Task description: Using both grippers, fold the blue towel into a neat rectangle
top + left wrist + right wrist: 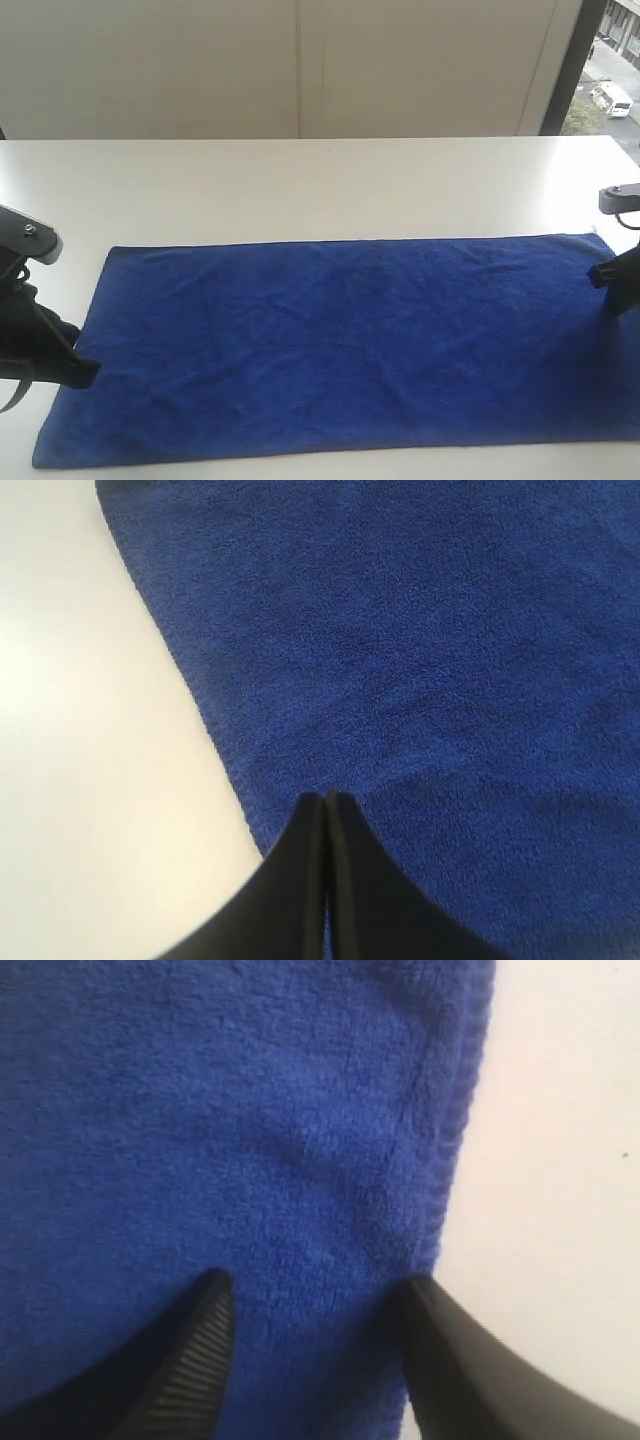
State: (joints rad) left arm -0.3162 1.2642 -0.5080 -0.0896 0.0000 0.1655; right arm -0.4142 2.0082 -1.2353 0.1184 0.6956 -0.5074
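**A:** The towel [340, 340] is lying flat and spread out on the table [300, 180], long side running left to right, with no fold in it yet. What goes wrong from here, do you reckon?

**B:** Mostly a lopsided pickup. The left gripper [327, 796] is clenched tight, its 2 fingers pressed together with no gap showing, and the tips sit right at the towel's left short edge. I honestly can't tell if any cloth is pinched in there. If it isn't, that arm lifts nothing, and the fold ends up skewed.

**A:** And the right one?

**B:** The right gripper [315, 1285] is about half open and holding nothing. It's straddling the hem on the right short edge, with 1 finger over the fuzzy blue part and the other about at the border where towel meets table. If it closes like that, it might only nip the stitched hem, which looks thin enough to slip out once there's tension.

**A:** Anything else?

**B:** Both grippers look like they're partway along the short edges, not at the corners. My guess is the free corners droop when lifted, so the layers land uneven instead of in a neat rectangle. Also, if 1 arm pulls before the other has a grip, the whole towel just slides across the table.
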